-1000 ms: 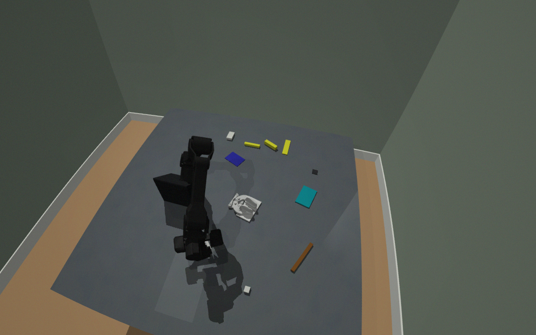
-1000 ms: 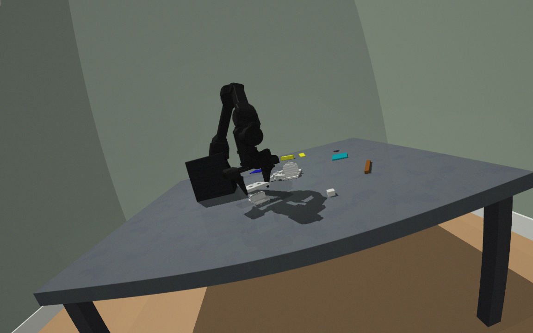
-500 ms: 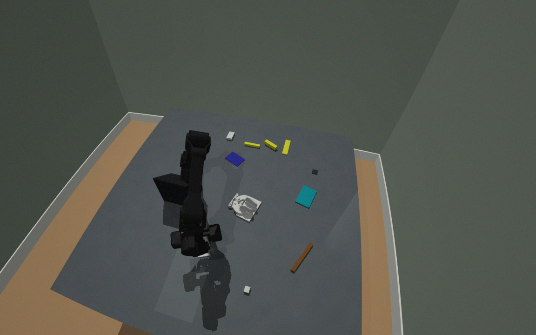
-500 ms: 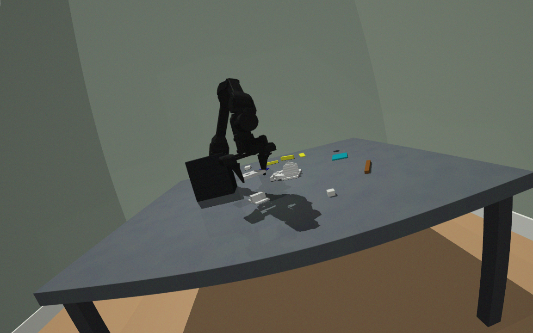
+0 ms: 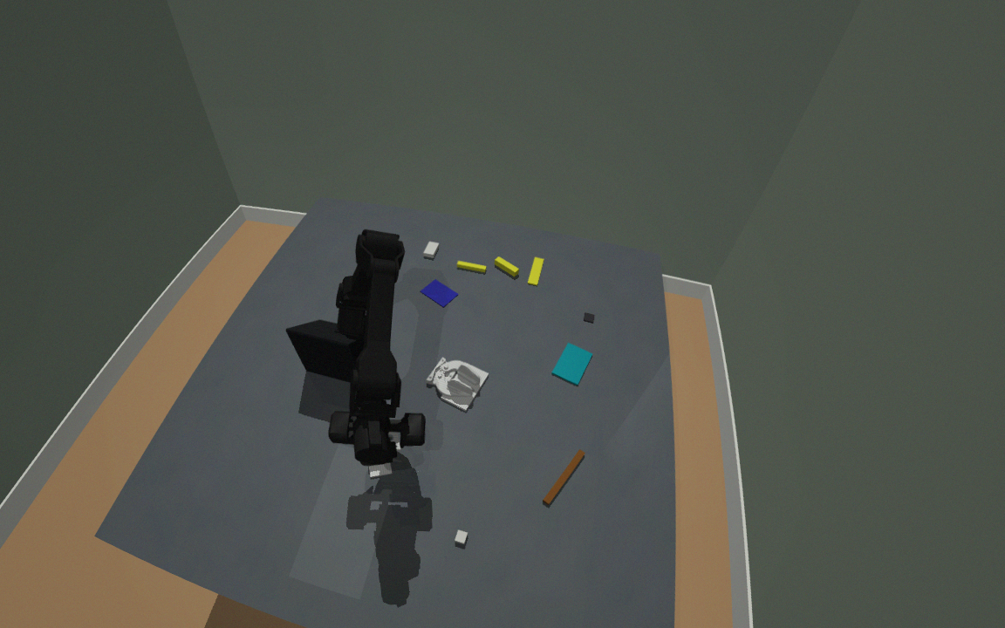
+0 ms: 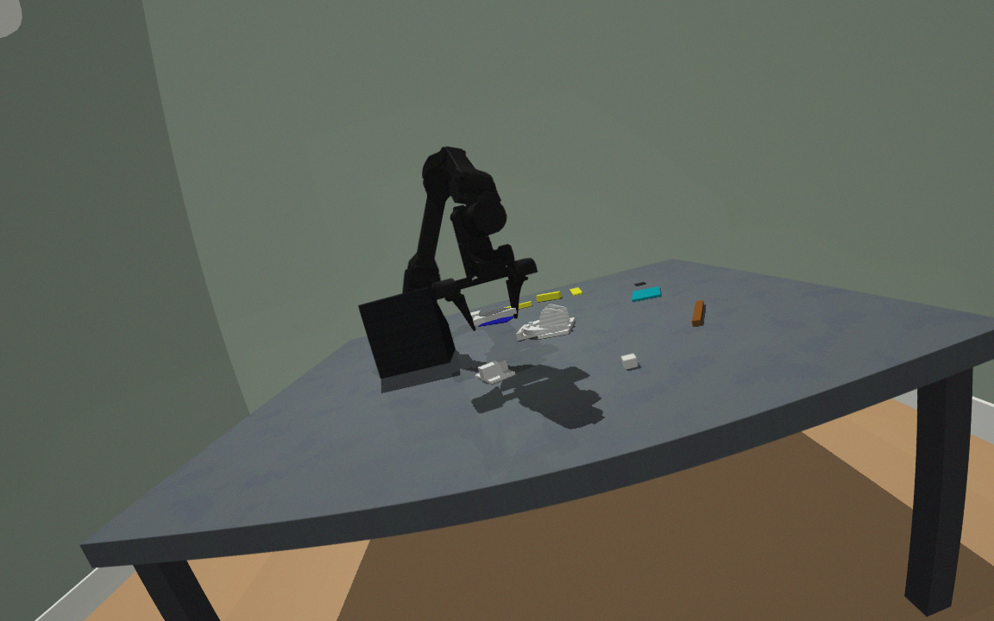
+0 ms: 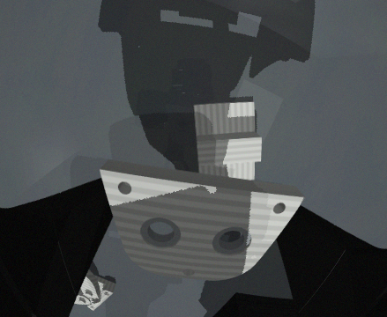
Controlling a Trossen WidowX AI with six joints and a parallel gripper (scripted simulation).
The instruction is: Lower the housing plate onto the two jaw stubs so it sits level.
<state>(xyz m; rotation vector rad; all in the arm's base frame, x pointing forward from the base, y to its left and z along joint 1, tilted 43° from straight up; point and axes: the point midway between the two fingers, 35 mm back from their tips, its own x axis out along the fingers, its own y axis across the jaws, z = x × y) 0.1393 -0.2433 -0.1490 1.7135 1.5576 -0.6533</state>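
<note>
My gripper point(image 6: 495, 323) point(image 7: 199, 195) is shut on the housing plate point(image 6: 491, 317) point(image 7: 195, 220), a pale plate with two large holes and smaller holes near its edges. The plate hangs above the table, clear of the jaw assembly. In the wrist view it lies across between the black fingers. In the top view the hand hides most of it. The white base with the two upright ribbed jaws point(image 5: 457, 384) point(image 6: 547, 323) stands to the right of the hand; part of it shows small at the lower left of the wrist view point(image 7: 93, 294). The stubs are too small to judge.
A white stepped block point(image 5: 379, 471) point(image 6: 494, 372) point(image 7: 228, 150) stands below the hand. A black box point(image 5: 323, 347) point(image 6: 408, 335) stands left of it. A brown bar point(image 5: 563, 477), a teal slab point(image 5: 571, 364), a blue pad point(image 5: 439, 293) and a white cube point(image 5: 461, 538) lie around.
</note>
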